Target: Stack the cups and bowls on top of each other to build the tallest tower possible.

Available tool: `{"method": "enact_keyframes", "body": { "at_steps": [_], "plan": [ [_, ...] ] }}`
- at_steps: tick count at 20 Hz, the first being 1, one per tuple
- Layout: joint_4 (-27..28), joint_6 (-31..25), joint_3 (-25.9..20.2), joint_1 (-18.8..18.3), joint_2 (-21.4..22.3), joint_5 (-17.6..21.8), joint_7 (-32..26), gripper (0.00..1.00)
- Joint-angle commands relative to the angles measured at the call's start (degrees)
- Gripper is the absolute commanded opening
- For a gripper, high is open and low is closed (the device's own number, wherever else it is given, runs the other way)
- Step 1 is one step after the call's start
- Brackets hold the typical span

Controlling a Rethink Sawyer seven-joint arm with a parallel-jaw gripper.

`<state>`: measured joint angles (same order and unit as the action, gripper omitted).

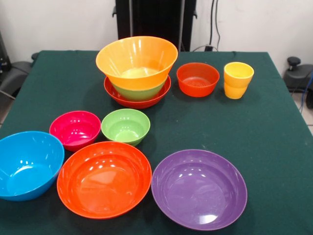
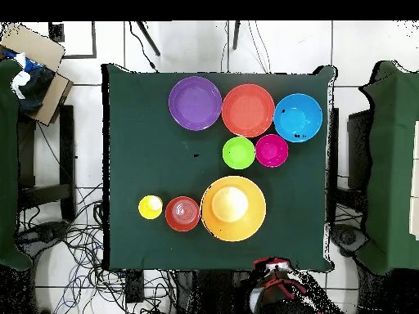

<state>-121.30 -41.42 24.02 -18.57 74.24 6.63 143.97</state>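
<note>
We are risking toppling the tower (image 1: 137, 73) if anything lands off-centre in its orange bowl (image 1: 137, 58); the gripper is showing just off the table's edge, but we cannot tell its fingers' state.

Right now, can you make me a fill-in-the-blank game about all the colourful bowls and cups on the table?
1. The tower has a large ____ bowl on top.
2. The purple bowl sits beside a wide red-orange bowl, and past that one sits a ____ bowl.
3. The yellow cups stand next to a small ____ bowl.
4. The small lime green bowl touches a ____ bowl.

Missing words: orange; blue; red-orange; magenta
</note>
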Motion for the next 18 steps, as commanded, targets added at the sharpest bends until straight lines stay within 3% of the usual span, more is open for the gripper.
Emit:
{"method": "enact_keyframes", "body": {
  "at_steps": [1,9,18],
  "plan": [
    [-1.07,4.45,-6.61,-1.75,-1.48,1.93,-7.72,1.0],
    [0.42,13.93,-10.09,-1.42,-8.73,1.23,1.18,1.0],
    [4.69,17.07,-8.27,1.75,-14.45,1.04,6.03,1.0]
  ]
}}
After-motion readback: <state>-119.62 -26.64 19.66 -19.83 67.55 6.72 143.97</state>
